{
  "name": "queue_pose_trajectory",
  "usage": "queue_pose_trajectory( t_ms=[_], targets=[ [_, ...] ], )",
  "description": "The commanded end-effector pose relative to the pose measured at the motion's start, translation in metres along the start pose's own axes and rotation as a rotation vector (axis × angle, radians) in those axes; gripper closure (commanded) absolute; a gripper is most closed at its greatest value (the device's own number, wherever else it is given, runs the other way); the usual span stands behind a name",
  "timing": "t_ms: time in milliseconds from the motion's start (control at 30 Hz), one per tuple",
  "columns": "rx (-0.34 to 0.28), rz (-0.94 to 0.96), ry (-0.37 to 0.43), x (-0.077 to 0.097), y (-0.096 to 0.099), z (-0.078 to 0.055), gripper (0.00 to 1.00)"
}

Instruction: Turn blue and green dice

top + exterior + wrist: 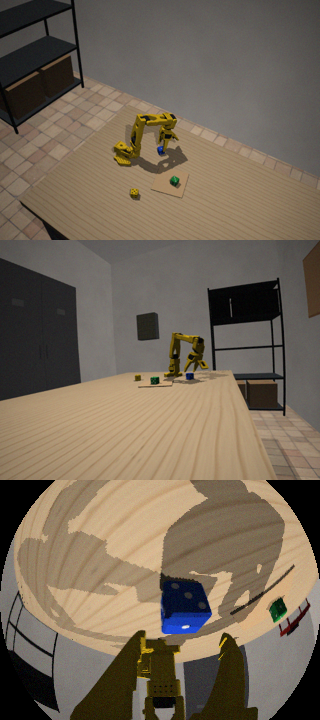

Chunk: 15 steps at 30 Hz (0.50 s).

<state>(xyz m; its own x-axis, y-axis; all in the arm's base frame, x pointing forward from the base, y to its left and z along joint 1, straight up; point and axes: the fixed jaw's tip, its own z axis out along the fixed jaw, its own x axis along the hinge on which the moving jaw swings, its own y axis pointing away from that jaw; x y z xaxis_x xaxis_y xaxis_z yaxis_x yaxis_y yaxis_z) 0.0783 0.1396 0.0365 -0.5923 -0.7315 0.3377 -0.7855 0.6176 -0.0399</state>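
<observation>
Past our tabletop (219,201) (155,426) (130,515), only the exterior and wrist views showed us the grey cabinet (59,335); our jaws (171,147) (196,370) hung open, empty.

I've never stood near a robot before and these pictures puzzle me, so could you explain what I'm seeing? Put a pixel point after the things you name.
The small yellow jointed arm (139,129) (175,345) is the machine. Its grasping end, the tool (171,147) (194,369) (184,639), has two fingers, one of which moves. They are open and hold nothing.

The top view looks down at the pale wooden table (219,196) (129,431) (125,525); the exterior view looks along it. The wrist view is from beside the tool.

A blue die with pale dots (160,150) (189,376) (186,607) lies on the wood below the tool. A green die with pale dots (174,181) (154,380) (278,610) lies on a thin tan square mat (161,186) (144,386). A yellow die with dark dots (134,193) (137,377) lies off the mat.
</observation>
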Motion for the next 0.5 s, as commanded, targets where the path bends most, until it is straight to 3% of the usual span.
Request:
queue_pose_trajectory(
  t_ms=[0,467],
  targets=[
    [-0.004,-0.002,-0.042,-0.007,0.002,-0.003,0.65],
    [0.000,-0.004,-0.010,-0.011,0.003,0.010,0.65]
  ],
)
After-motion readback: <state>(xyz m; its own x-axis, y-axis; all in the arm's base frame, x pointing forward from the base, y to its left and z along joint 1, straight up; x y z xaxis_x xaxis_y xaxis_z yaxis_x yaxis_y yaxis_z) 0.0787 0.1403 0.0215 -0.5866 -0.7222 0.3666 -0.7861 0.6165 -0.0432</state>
